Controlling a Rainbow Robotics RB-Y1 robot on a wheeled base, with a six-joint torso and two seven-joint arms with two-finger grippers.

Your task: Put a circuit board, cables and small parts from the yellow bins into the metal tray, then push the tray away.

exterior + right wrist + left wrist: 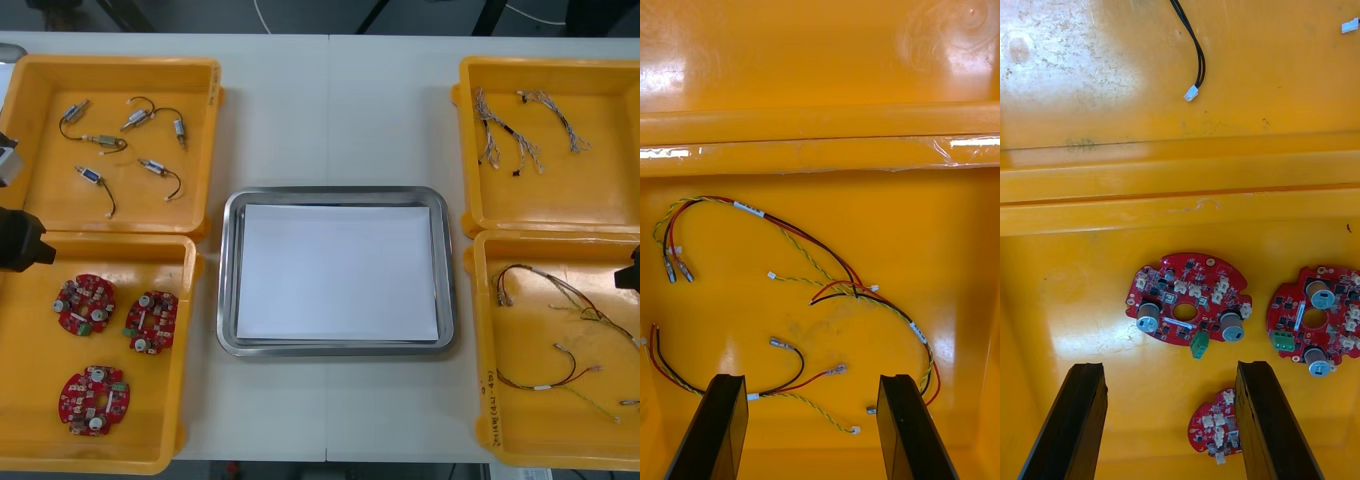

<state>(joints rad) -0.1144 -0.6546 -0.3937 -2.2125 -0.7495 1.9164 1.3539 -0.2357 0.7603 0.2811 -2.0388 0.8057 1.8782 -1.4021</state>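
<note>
Though beside left jaws, board [1214, 429] half-hidden

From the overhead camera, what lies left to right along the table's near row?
Near left bin with three circuit boards → metal tray, white inside → near right bin with red and yellow cables. The left gripper and right gripper hang open at the outer edges.

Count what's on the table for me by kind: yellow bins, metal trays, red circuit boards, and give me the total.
Yellow bins: 4
Metal tray: 1
Red circuit boards: 3
Total: 8
</note>
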